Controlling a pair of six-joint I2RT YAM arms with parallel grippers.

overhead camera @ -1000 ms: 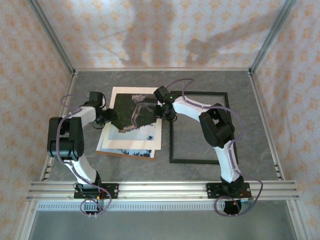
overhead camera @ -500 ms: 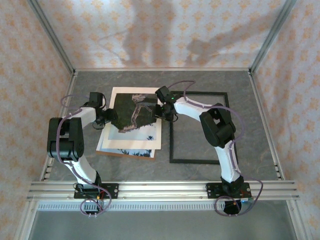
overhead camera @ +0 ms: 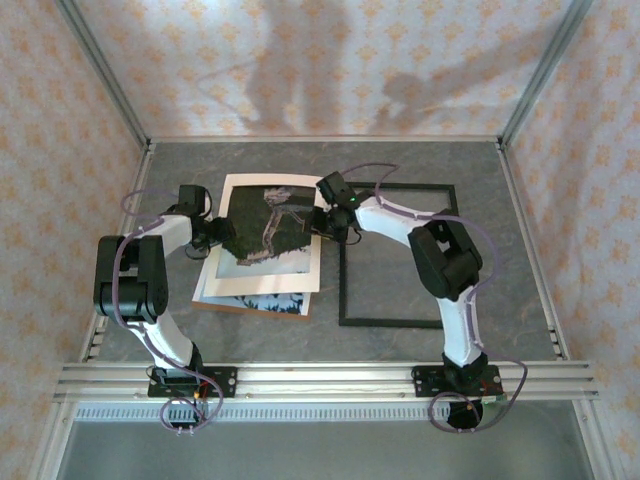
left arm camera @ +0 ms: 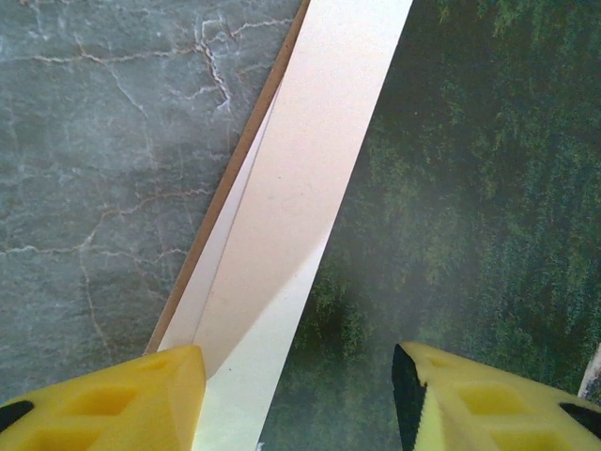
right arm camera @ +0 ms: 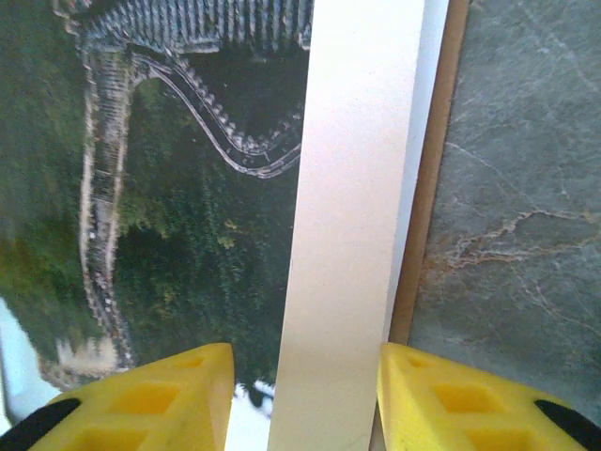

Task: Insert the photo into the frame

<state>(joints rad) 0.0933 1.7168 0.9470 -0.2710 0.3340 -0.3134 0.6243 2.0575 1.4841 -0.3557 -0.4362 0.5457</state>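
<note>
Black and thin, the frame lies flat on the grey marbled table, with bare table showing inside it. The photo sits just left of the frame, picture side up, on top of a small stack. A second print with a blue strip and a brown board peek out along the stack's near edge. The photo's right edge lies at the frame's left bar.

The left gripper is at the photo edge far from the frame. In the left wrist view its yellow fingers stand wide apart, with the white border and the green hill between them. A shadow lies across that border, and the board's brown edge runs beside it.

The right gripper is at the photo edge nearest the frame. Its yellow fingers are also spread, over the white border and the winding wall. I cannot tell whether either pair touches the paper.
</note>
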